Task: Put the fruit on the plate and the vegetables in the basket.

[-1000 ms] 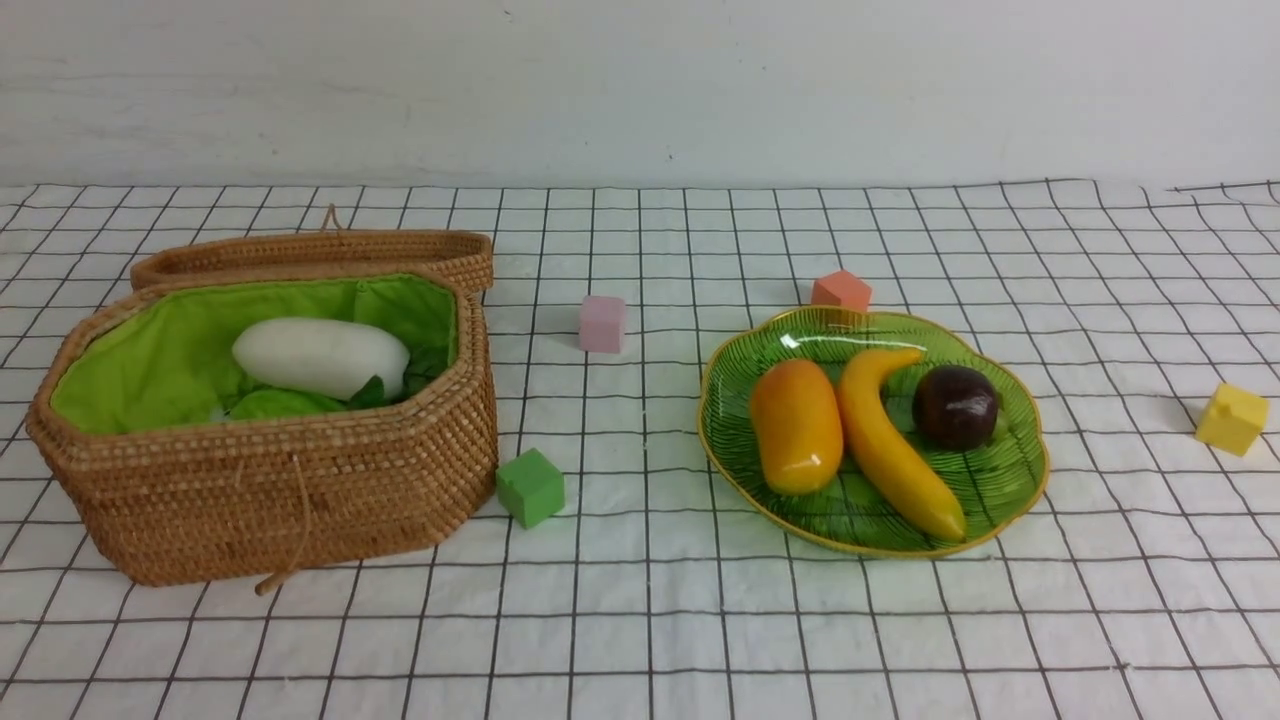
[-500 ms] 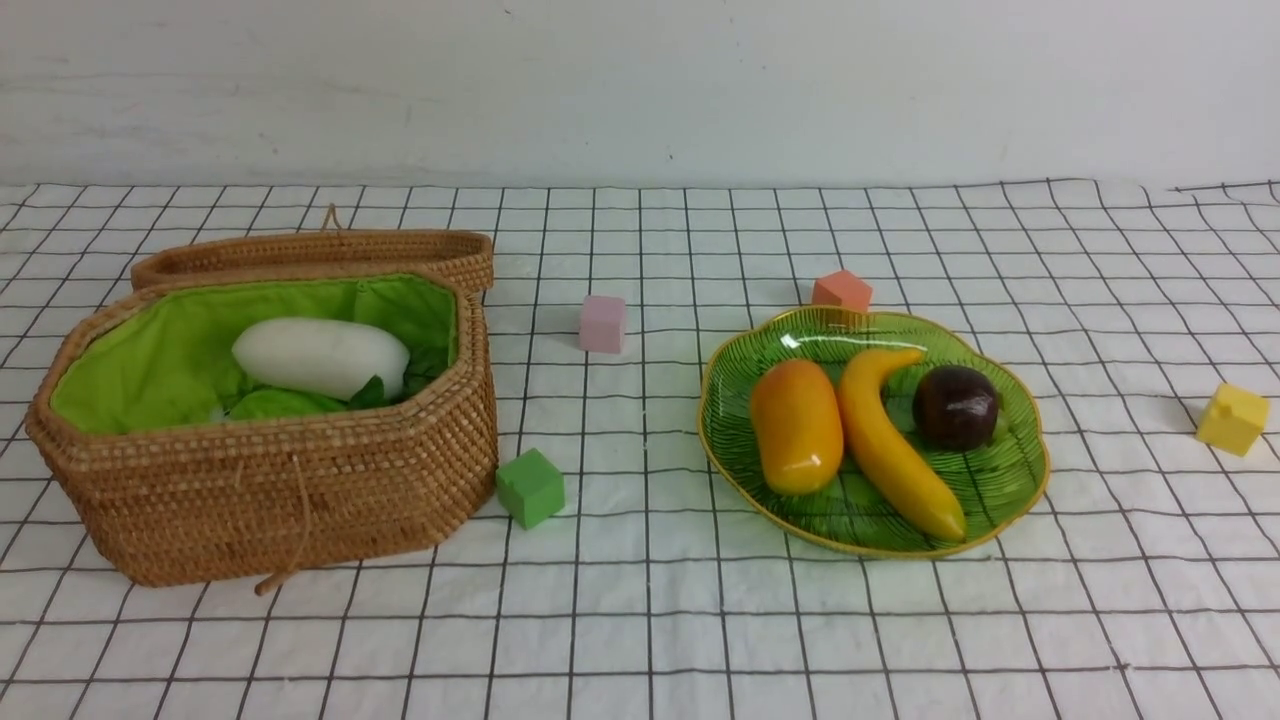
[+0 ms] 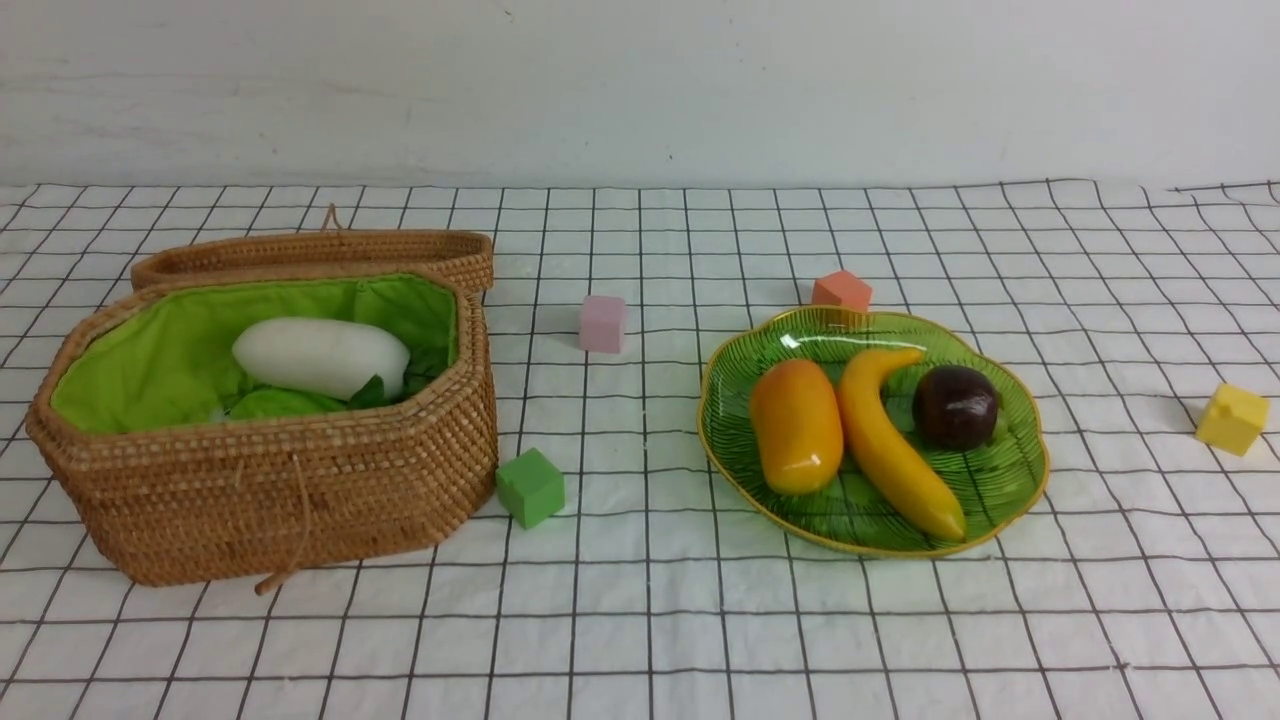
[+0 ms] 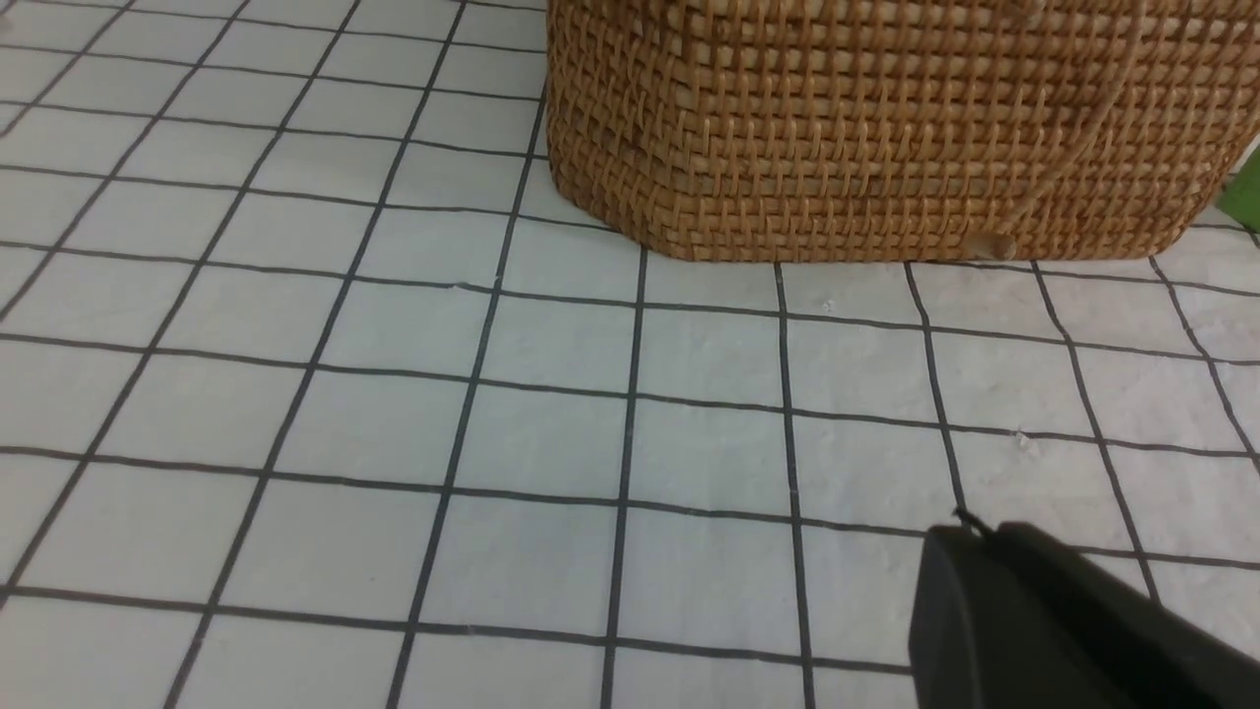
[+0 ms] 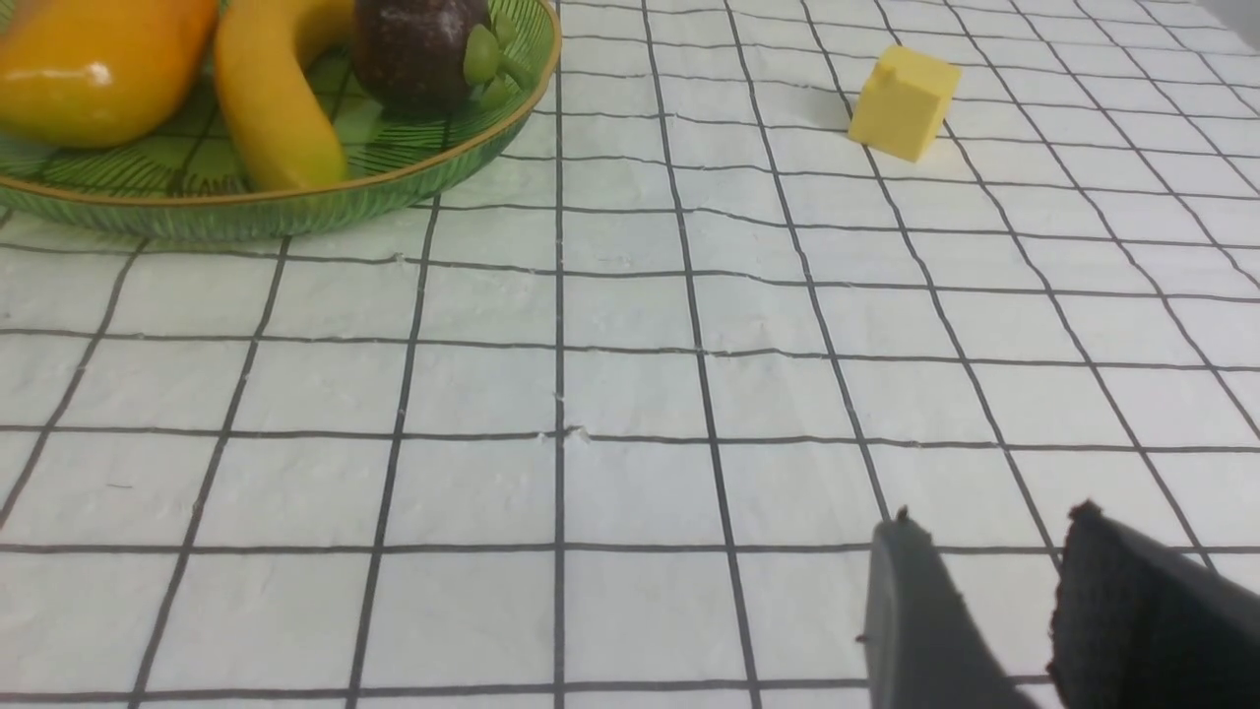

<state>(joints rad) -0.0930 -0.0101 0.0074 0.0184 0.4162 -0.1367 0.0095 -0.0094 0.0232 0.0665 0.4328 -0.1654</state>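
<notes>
Risk, fruit: the mango (image 3: pixel 796 426), banana (image 3: pixel 893 445) and mangosteen (image 3: pixel 955 406) lie loose on the shallow plate (image 3: pixel 1010 480); I judge a knock on the rim could roll them off.
Risk, basket: the basket (image 3: pixel 290 490) holds the radish (image 3: pixel 320 356) and a leafy piece (image 3: pixel 285 403); gourd and pepper are not visible, maybe hidden underneath.
Left gripper (image 4: pixel 970 551): pressed together, empty, low over the cloth, near the basket wall but apart from it.
Right gripper (image 5: pixel 984 576): jaws a little apart, pinching nothing, well apart from the plate.
Distractor: the yellow cube (image 5: pixel 904 101) is no task thing.
</notes>
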